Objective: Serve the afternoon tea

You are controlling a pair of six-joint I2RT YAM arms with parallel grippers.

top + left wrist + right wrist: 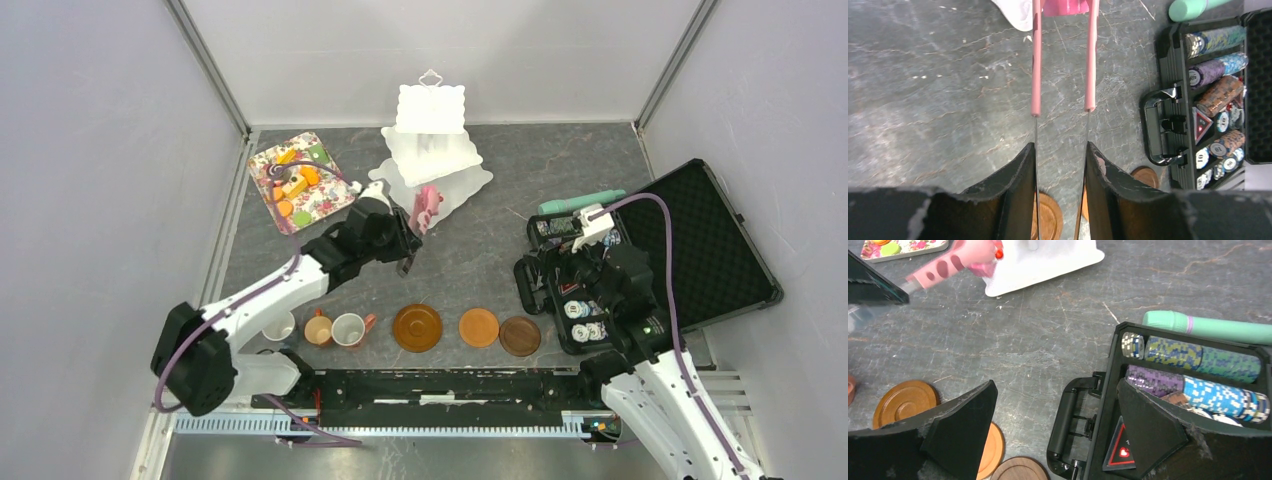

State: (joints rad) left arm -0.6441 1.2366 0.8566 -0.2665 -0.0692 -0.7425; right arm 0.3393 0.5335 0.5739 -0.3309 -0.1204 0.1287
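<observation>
My left gripper [408, 248] is shut on pink tongs [427, 208]; in the left wrist view the tongs' arms [1036, 75] run forward from between my fingers [1018, 170]. The tong tips grip a pink piece [982, 252] at the front edge of the white three-tier stand [432, 140]. Toy cakes [295, 185] lie on the floral tray. Three mugs [318, 328] and three brown-orange saucers [417, 327] line the near edge. My right gripper [1056, 382] is open and empty above the poker case's handle.
The floral tray [320, 200] sits back left. The open black poker chip case [700, 250] fills the right side, with a mint green cylinder [582, 202] behind it. Grey walls enclose the table on three sides.
</observation>
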